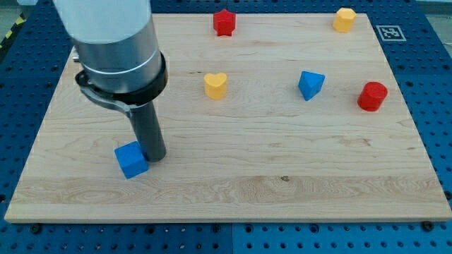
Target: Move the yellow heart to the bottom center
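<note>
You see my tip (155, 156), a bare rod holding nothing, touching the blue cube (131, 159), well left of the yellow heart (216, 85) on the wooden board (282, 183).

Arm (106, 28) cut by view's top

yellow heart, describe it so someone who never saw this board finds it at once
On the wooden board, look at the upper middle, below the red star. The yellow heart sits there alone. The other yellow block is in the top right corner and has no lobes.
</note>
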Available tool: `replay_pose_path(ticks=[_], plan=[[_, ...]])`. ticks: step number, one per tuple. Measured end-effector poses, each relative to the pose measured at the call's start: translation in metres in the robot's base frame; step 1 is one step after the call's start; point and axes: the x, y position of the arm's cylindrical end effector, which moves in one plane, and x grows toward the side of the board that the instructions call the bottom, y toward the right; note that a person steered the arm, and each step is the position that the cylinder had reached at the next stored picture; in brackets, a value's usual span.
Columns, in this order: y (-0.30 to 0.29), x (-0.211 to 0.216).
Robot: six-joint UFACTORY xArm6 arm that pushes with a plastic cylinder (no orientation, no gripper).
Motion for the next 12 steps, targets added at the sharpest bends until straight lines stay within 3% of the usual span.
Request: replay_pose_path(ticks=[3,4,6,9,10,12], plan=[[-0.05,0.038],[-0.056,0.02],[-0.04,-0.071],[-0.011,-0.158],[0.032,-0.174],[0.1,-0.142]])
